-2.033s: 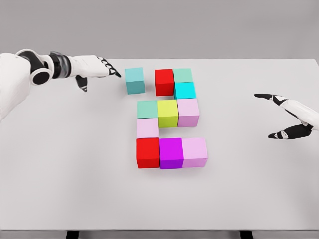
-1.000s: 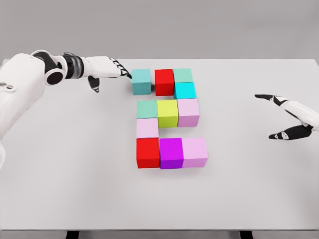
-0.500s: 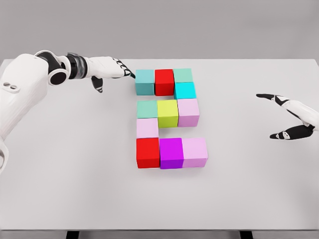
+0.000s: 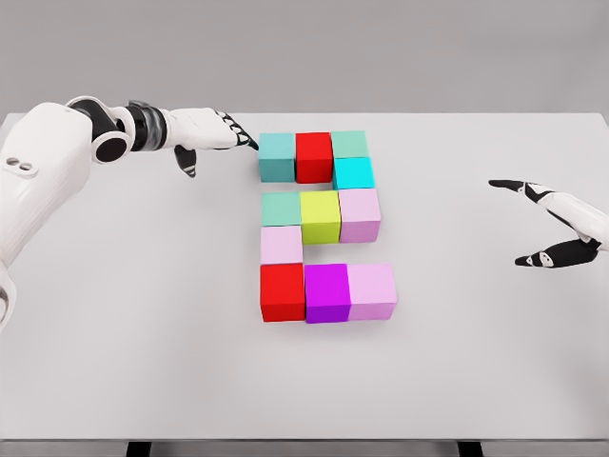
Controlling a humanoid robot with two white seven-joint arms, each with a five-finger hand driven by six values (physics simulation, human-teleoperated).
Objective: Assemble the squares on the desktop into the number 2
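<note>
Coloured cubes form a 2 shape on the white table. The top row reads teal cube, red cube, mint cube. A cyan cube sits below the mint one. In the middle row stand a green cube, a yellow-green cube and a lilac cube. A pale pink cube links down to the bottom row: red, magenta, pink. My left hand is open, fingertips touching the teal cube's left side. My right hand hovers open at the right.
Bare table surface lies all around the cube group. The table's front edge runs along the bottom of the view and its far edge lies just behind the top row.
My left hand pushed the teal cube to the right until it met the red cube in the top row. In the last half second nothing moved. The right hand stayed put.
</note>
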